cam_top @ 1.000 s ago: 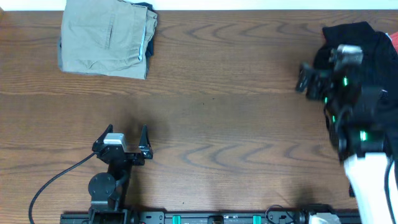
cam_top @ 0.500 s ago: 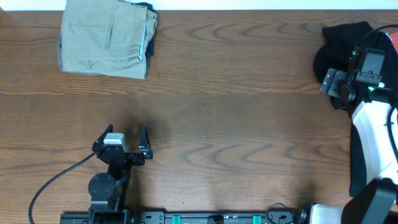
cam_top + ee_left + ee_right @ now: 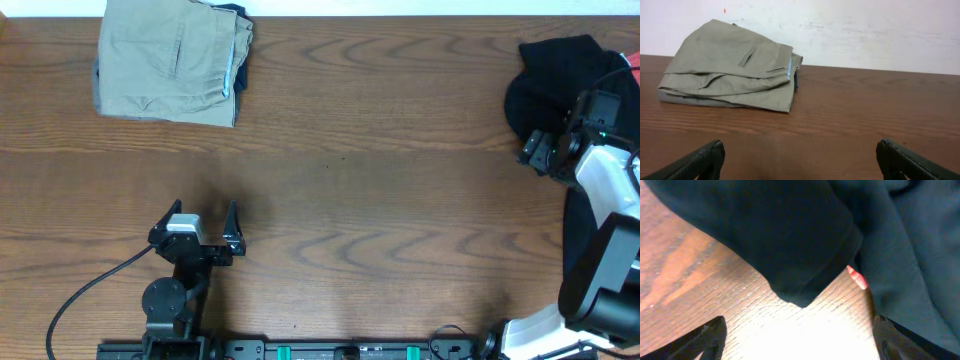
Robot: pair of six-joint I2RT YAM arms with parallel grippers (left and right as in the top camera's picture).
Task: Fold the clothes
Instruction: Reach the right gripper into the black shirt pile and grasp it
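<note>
- The black shirt lies bunched at the far right end of the table, well apart from the khaki trousers at the far left.
- My right gripper hovers just over the shirt's near edge, jaws spread wide with nothing between them.
- My left gripper sits at front left facing the trousers, jaws also spread and empty.
- The shirt looks light, limp and soft. I judge it will drape and sag rather than hold its shape.
- Best pinch is the thick doubled edge, hem or sleeve cuff; too close to tell.
- A red sliver peeks out underneath, so a deep grab risks catching it too.
</note>
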